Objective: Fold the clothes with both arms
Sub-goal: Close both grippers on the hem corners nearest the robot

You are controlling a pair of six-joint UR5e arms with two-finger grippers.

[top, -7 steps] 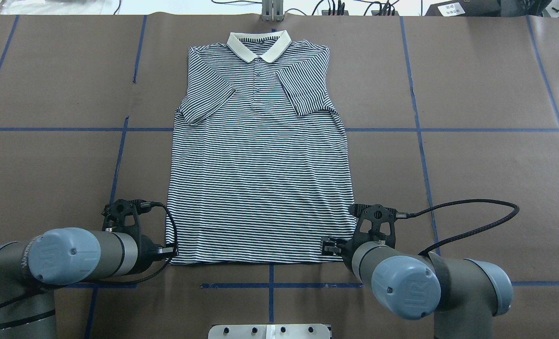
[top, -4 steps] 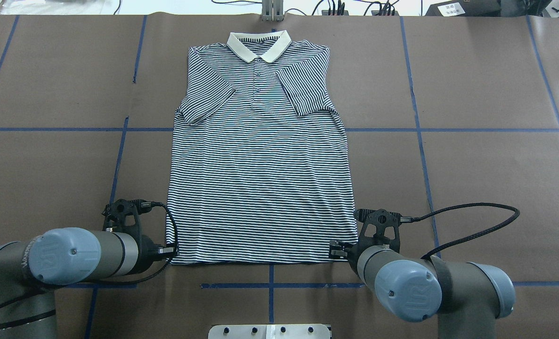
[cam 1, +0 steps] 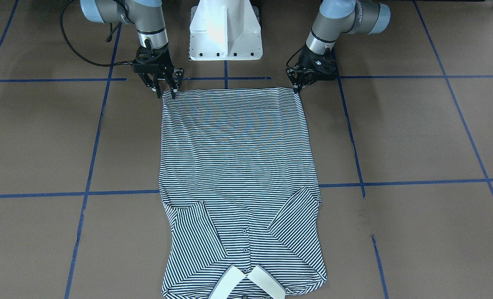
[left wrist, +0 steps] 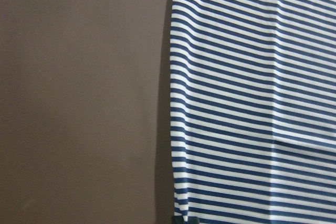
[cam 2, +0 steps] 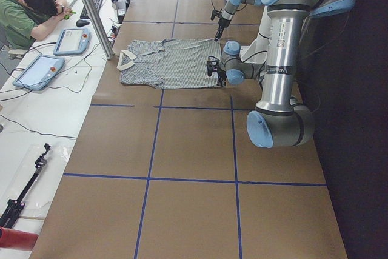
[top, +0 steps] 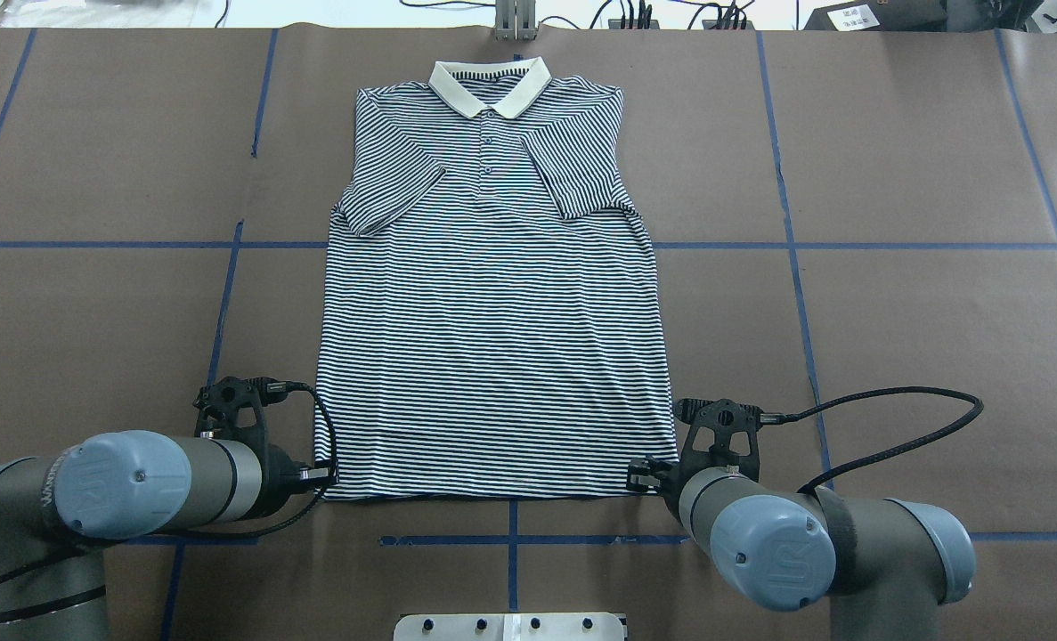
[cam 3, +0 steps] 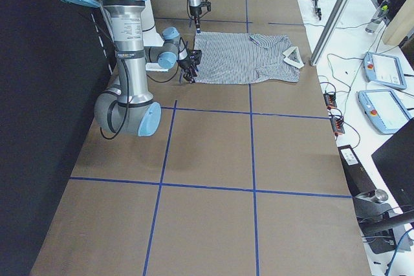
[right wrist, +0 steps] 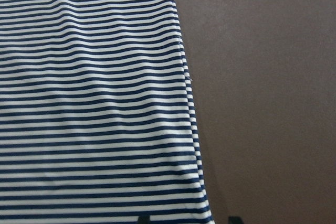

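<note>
polo shirt (top: 492, 338) lies flat and face up on the brown table (top: 920, 338), cream collar (top: 490, 91) at the far edge, both sleeves (top: 394, 182) folded in over the chest, hem nearest the robot; we see the left gripper (cam 1: 298, 89) down at the hem corner on its own side, drawn narrow and pinching the cloth there; the left wrist view gives us one dark fingertip (left wrist: 181, 220) right at that striped corner; over at the other hem corner the right gripper (cam 1: 166, 92) is about half open and closing, straddling the shirt's edge, tips low by the table, nothing clamped; blue tape lines (top: 795, 245) cross the table around the shirt
</note>
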